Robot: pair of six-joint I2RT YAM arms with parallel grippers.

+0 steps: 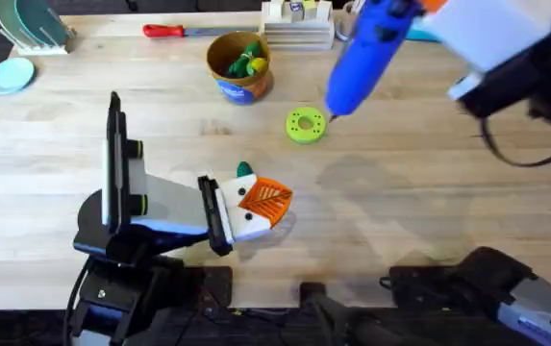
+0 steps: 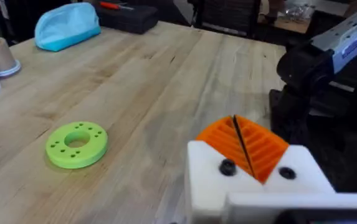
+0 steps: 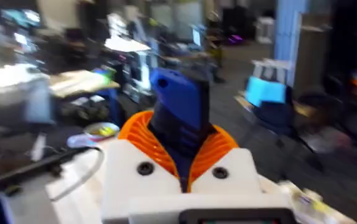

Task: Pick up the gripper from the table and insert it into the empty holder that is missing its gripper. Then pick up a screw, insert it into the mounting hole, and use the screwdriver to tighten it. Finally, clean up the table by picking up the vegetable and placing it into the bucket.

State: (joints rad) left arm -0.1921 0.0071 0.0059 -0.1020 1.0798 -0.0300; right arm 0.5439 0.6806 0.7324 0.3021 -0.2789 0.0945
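Observation:
The blue screwdriver (image 1: 371, 48) hangs tilted high over the table, its tip pointing down near a flat green disc (image 1: 305, 125). My right gripper (image 1: 427, 12) is shut on its upper end, and in the right wrist view the orange pads (image 3: 212, 149) clamp the blue body (image 3: 179, 112). My left gripper (image 1: 261, 202) lies low over the table's middle, its orange pads (image 2: 262, 149) closed together. A dark green bit, seemingly the vegetable (image 1: 244, 170), peeks out just behind it. The tan bucket (image 1: 239, 65) stands at the back holding yellow and green toy pieces. The small orange gripper piece and the screw are out of view.
A red-handled screwdriver (image 1: 164, 31) and white blocks (image 1: 297, 24) lie along the back edge. A dish rack (image 1: 30, 24) and a light blue bowl (image 1: 10, 74) sit at the back left. The green disc (image 2: 76, 144) lies ahead of my left gripper.

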